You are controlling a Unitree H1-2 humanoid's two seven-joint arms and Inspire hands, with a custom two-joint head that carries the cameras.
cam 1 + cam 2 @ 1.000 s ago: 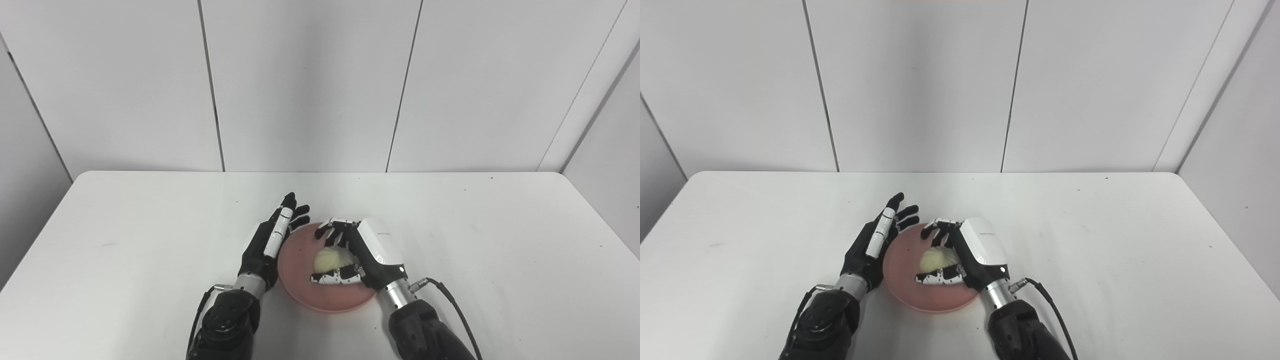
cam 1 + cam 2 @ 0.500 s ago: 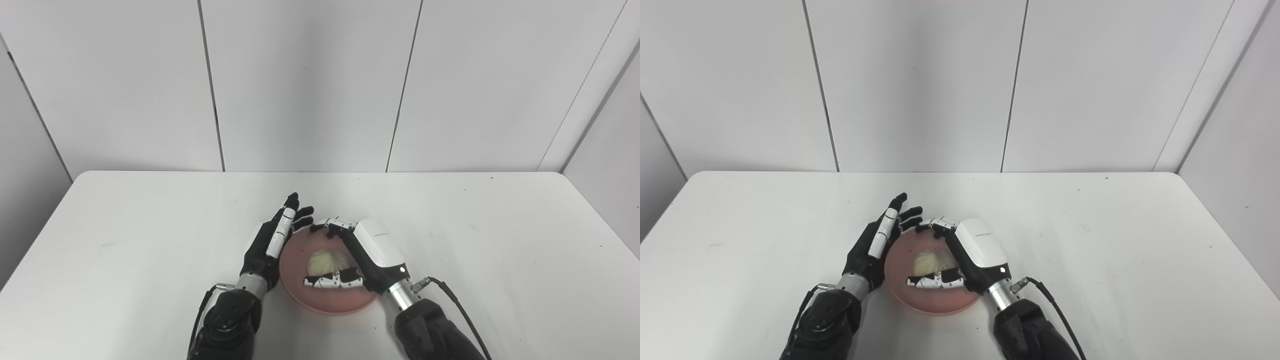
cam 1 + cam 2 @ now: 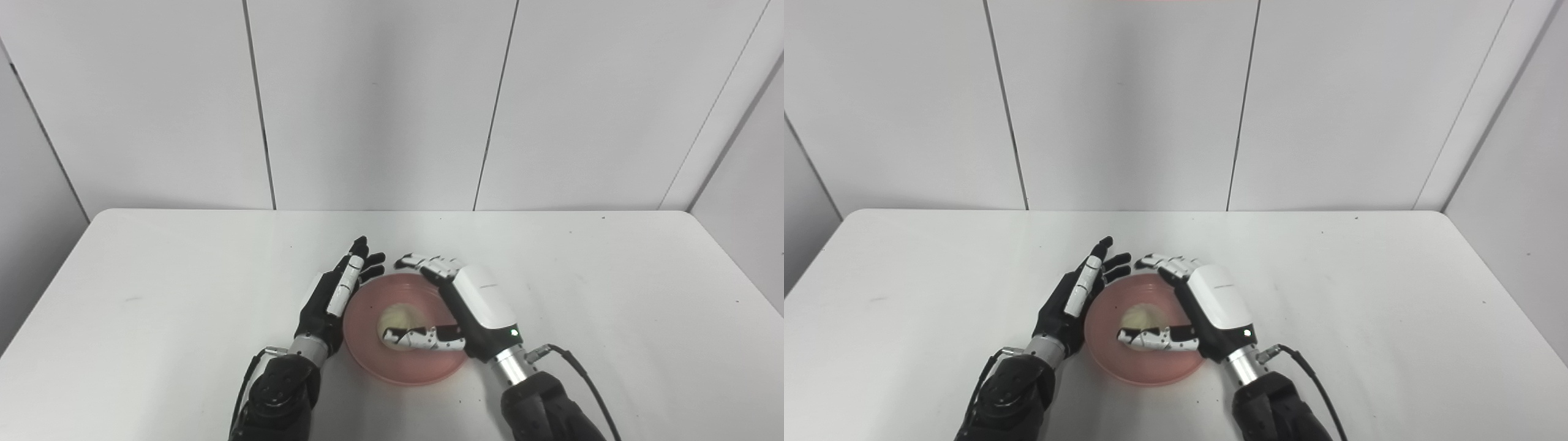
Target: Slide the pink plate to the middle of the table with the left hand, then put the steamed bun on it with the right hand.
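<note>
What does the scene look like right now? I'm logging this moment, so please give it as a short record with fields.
surface: white table
plate: pink plate, near the table's middle
bun: steamed bun lying on the plate
left hand: left hand, fingers apart, at the plate's left rim, holding nothing
right hand: right hand, open, fingers spread above the plate, thumb just in front of the bun
task state: bun on plate, appears released

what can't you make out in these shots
- Bun: its near side is hidden by the right hand thumb in both views; contact cannot be told.
- Plate: its right rim is covered by the right hand; whether the left hand touches its left rim is unclear.
- Both arms: cut off by the bottom edge.
</note>
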